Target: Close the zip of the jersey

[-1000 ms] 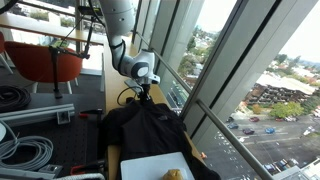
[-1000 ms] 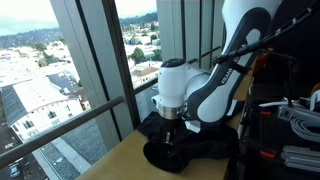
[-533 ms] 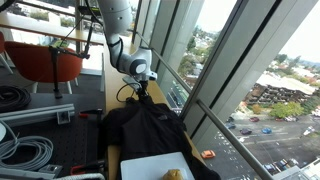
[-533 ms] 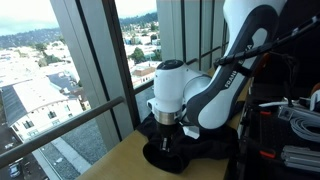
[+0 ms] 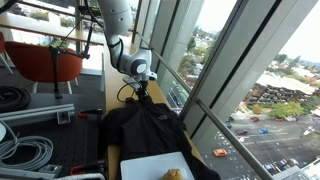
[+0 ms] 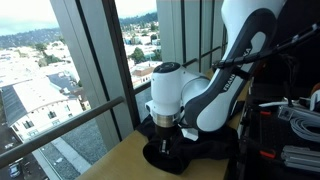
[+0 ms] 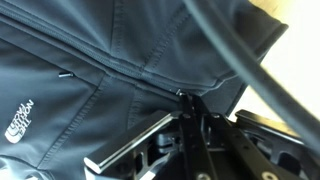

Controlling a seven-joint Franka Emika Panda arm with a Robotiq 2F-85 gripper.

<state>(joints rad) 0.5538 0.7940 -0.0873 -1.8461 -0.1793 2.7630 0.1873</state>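
The black jersey (image 5: 150,125) lies rumpled on the wooden table by the window; it shows in both exterior views (image 6: 190,150) and fills the wrist view (image 7: 80,70). The zip (image 7: 130,72) is a thin dark line running down the fabric to my fingertips. My gripper (image 5: 146,92) is down on the jersey's far end near the window (image 6: 165,135). In the wrist view its fingers (image 7: 188,103) are pressed together on the small zip pull at the end of the line.
A white tray (image 5: 155,165) with a yellowish item stands at the table's near end. Coiled white cables (image 5: 22,148) are beside it, and an orange chair (image 5: 45,62) is farther back. Window glass and frames (image 5: 200,90) run close along the table. Black equipment (image 6: 275,135) stands behind the arm.
My gripper has shifted slightly along the jersey's end, staying down on the fabric. The jersey's shape is almost the same.
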